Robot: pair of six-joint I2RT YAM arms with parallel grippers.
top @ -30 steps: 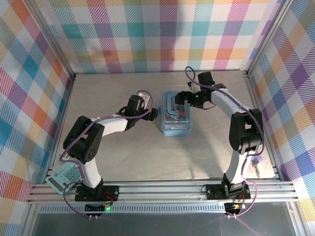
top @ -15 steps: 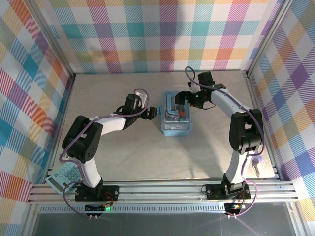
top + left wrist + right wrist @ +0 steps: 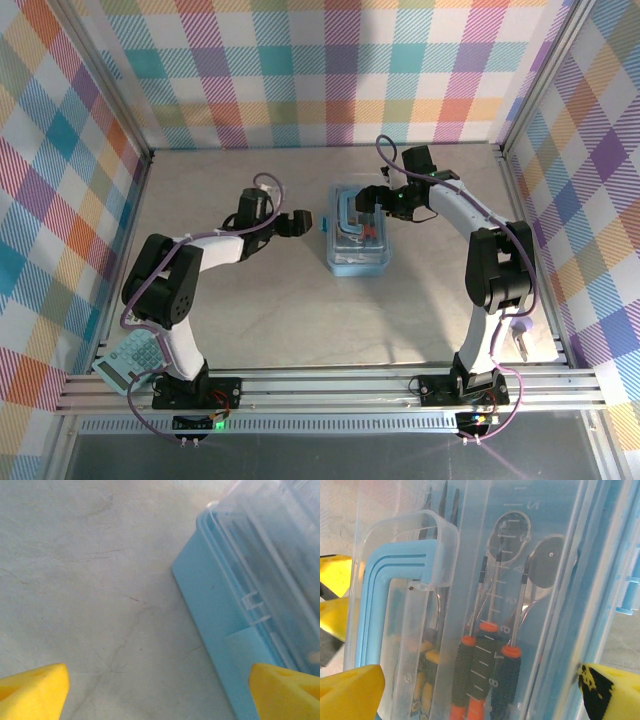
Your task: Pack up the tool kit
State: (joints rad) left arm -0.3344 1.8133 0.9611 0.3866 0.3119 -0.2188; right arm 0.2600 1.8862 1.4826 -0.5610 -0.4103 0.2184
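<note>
Top view, far left: grey-teal calculator at the near-left corner by the rail, well apart from everything else.

My left gripper lies low over the table, just left of the case and clear of it; in its wrist view the left gripper has its two yellow fingertips at opposite corners of the frame, jaws spread wide, with bare marbled tabletop between them and nothing held.

The tool kit case sits near the middle of the table, long side running away from the arm bases; light-blue base, clear lid down over it; from the left wrist the case shows one blue side wall and the lid's edge, with a small clear tab on the rim.

Blue handle on the case's left side; close up, the handle sits under a clear plastic hoop. Through the lid: screwdrivers with black and orange-red grips lying side by side, dark pliers tips beyond them, two round metal heads I cannot identify.

My right gripper is over the far end of the case; in its wrist view the right gripper stands spread wide, a pad at either side of the lid; whether the pads touch it I cannot tell; it grips nothing.
</note>
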